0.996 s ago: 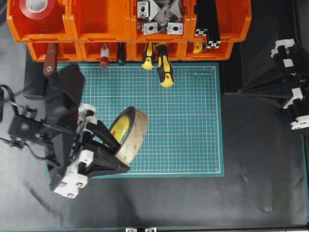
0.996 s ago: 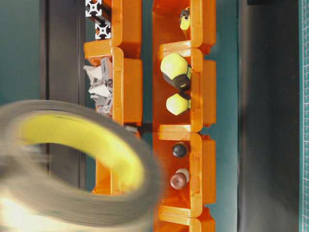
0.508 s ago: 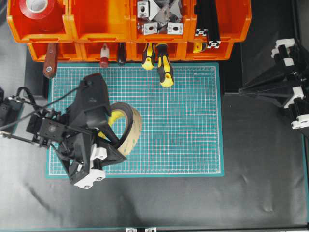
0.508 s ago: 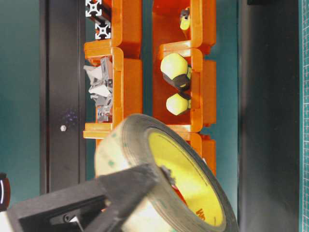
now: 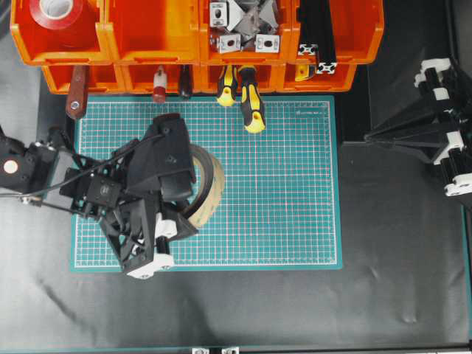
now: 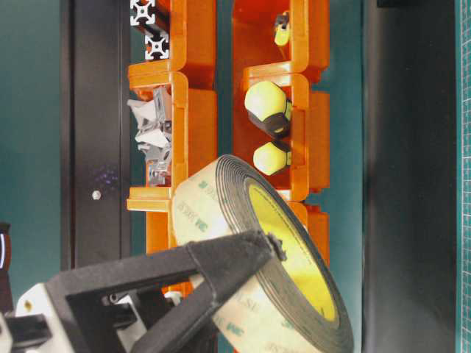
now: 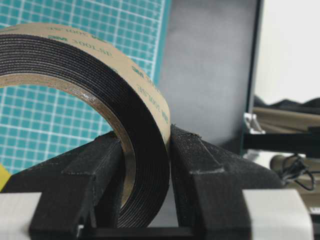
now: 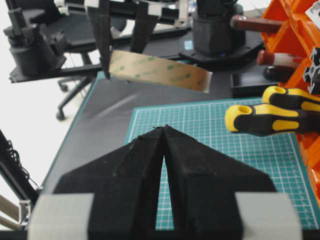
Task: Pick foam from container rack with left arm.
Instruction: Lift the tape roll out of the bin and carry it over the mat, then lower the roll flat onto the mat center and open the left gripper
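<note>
Nearest the front edge of the dark table, the black jointed left arm's gripper point(image 5: 175, 221), tapered with white finger pieces, hangs over the lower left part of a green gridded cutting mat point(image 5: 295, 221). Its two black fingers point(image 7: 90, 170) are pinched on the wall of the foam point(image 5: 205, 193), a ring of black foam tape with a beige-yellow liner and an open centre. One finger sits inside the ring and the other outside, both touching the tape. The roll is tilted on edge. From the right wrist view it is clearly lifted off the mat, well apart from the rack.

To the right, beyond the mat's edge, the right arm's black gripper point(image 5: 376, 135) rests over bare table. Its fingers are pressed together with nothing between them.

Farther back, two yellow-and-black screwdriver handles point(image 5: 249, 96) stick out over the mat's far edge. Behind them stands the container rack point(image 5: 155, 44), two rows of bright orange open-front plastic bins. A red tape roll with a white core point(image 5: 59, 13) lies in the upper left bin, and grey metal brackets point(image 5: 243, 22) sit in another. The bin beside the red roll appears empty.

The foam looks already out of the rack, so the pick seems nearly complete. The main risk, as I judge it, is the grip itself. Only a narrow section of the wall is clamped, and the foam is soft, so the roll could pivot or slip if the arm swings quickly. Loosening the fingers at this height would likely let the roll drop and wheel across the mat.
</note>
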`<control>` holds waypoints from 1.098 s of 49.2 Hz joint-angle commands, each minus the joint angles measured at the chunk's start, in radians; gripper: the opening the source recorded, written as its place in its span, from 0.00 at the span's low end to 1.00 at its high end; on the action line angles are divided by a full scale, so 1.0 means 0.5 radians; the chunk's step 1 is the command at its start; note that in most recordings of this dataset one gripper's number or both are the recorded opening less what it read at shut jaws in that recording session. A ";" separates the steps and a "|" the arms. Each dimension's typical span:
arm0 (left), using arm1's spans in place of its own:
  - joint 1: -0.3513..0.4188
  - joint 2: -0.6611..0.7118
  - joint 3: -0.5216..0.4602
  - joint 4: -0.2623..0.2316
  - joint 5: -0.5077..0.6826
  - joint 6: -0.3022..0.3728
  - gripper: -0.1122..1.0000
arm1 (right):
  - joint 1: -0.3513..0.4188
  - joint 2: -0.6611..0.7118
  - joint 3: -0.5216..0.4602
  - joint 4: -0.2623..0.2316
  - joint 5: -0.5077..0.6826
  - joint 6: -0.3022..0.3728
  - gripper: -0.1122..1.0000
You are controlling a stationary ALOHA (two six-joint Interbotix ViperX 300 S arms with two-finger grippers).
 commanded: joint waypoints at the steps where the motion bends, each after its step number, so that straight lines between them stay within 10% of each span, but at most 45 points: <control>1: 0.021 -0.028 -0.064 0.006 -0.006 0.018 0.33 | -0.006 0.009 -0.031 0.003 -0.006 0.000 0.10; 9: 0.037 -0.018 -0.067 0.006 -0.006 0.046 0.36 | -0.006 0.009 -0.031 0.003 -0.006 0.000 0.10; 22: 0.064 0.012 -0.034 0.012 0.006 0.252 0.91 | -0.006 0.012 -0.031 0.003 -0.006 0.000 0.10; 54: 0.101 -0.135 0.052 0.012 0.040 0.273 0.92 | -0.006 0.009 -0.031 0.003 -0.006 0.000 0.10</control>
